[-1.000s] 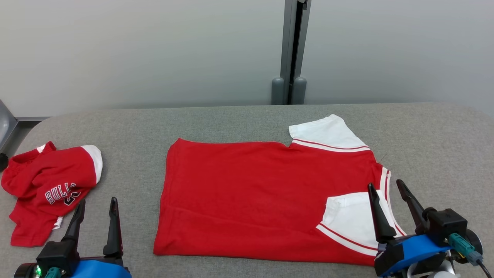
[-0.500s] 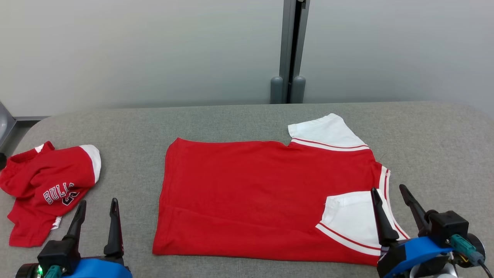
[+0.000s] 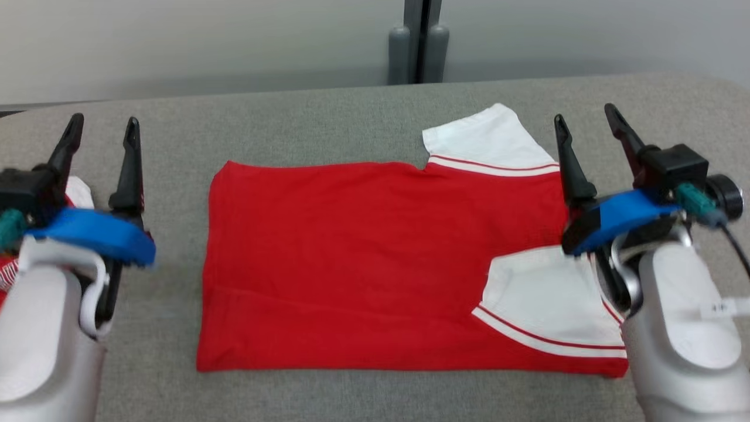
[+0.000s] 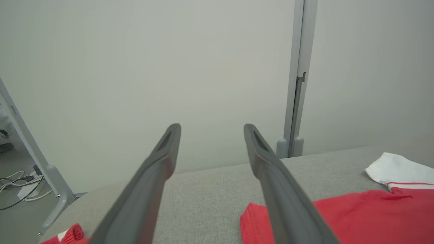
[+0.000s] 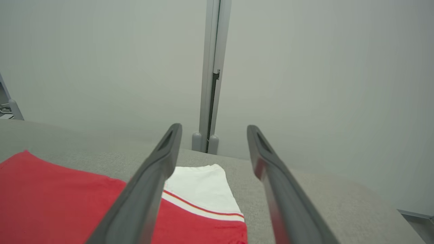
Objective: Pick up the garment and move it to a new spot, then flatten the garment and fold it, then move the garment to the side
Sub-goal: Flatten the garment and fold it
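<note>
The garment [image 3: 351,264], a red shirt with white sleeves, lies flat in the middle of the grey padded table [image 3: 328,117]. One white sleeve [image 3: 486,140] points to the far side, and the other [image 3: 545,299] is folded onto the red body at the near right. My left gripper [image 3: 102,123] hovers open and empty to the left of the shirt. My right gripper [image 3: 585,114] stands open above the shirt's right end, by the far sleeve. In the wrist views the left gripper [image 4: 212,127] and the right gripper [image 5: 214,127] each show parted fingers over the shirt's edges [image 4: 339,217] [image 5: 51,196].
A second red garment [image 4: 73,234] lies at the table's left, mostly hidden behind my left arm. A grey post [image 3: 417,41] stands against the pale wall behind the table. A metal frame leg [image 4: 51,179] and floor cables show past the table's left end.
The head camera has tilted down toward the table. Both arms have risen and reached forward, so the grippers now stand beside the shirt's two ends. Both stay open. The shirt has not moved.
</note>
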Controlling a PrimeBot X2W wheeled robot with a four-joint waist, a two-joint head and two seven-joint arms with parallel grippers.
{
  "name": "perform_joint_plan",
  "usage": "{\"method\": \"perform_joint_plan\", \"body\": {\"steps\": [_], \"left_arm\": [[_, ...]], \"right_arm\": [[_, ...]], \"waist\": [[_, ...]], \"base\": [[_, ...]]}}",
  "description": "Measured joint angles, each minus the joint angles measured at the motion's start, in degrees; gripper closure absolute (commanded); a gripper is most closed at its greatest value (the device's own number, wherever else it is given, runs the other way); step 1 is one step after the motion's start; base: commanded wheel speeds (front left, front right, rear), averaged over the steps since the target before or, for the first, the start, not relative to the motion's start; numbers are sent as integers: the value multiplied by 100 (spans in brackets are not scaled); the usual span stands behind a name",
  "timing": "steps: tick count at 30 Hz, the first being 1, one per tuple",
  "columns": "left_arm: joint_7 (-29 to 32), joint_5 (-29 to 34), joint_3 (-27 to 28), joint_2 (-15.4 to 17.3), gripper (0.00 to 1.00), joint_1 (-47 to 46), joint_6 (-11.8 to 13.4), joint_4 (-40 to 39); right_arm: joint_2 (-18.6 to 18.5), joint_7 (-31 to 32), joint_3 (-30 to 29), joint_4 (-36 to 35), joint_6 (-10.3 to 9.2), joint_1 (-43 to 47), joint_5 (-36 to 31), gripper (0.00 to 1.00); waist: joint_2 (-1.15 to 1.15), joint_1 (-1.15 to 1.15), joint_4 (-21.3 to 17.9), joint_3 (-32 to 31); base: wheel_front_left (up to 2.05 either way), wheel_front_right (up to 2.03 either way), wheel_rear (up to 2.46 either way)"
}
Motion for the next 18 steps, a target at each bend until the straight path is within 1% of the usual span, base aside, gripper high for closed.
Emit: {"method": "perform_joint_plan", "body": {"steps": [3,6,12,13,18], "left_arm": [[183,-159,-167,126,0,-647,-70,290],[311,-381,-413,240,0,-1240,-88,573],[693,-1099,-1340,553,0,-2142,-107,1076],[769,-1193,-1527,644,0,-2263,-107,1146],[1134,-1716,-2360,857,0,-2660,-107,1446]], "right_arm": [[-129,63,94,383,0,-707,-3,0],[-265,119,160,820,0,-1365,-11,0],[-370,271,233,1591,0,-2365,-85,0],[-374,282,232,1709,0,-2505,-113,0],[-388,243,211,2279,0,-3034,-220,0]], "waist": [[0,0,-56,343],[0,0,-85,675],[0,1,-95,1288],[0,1,-94,1383],[0,0,-55,1728]], "base": [[0,0,0],[0,0,0],[0,0,0],[0,0,0],[0,0,0]]}}
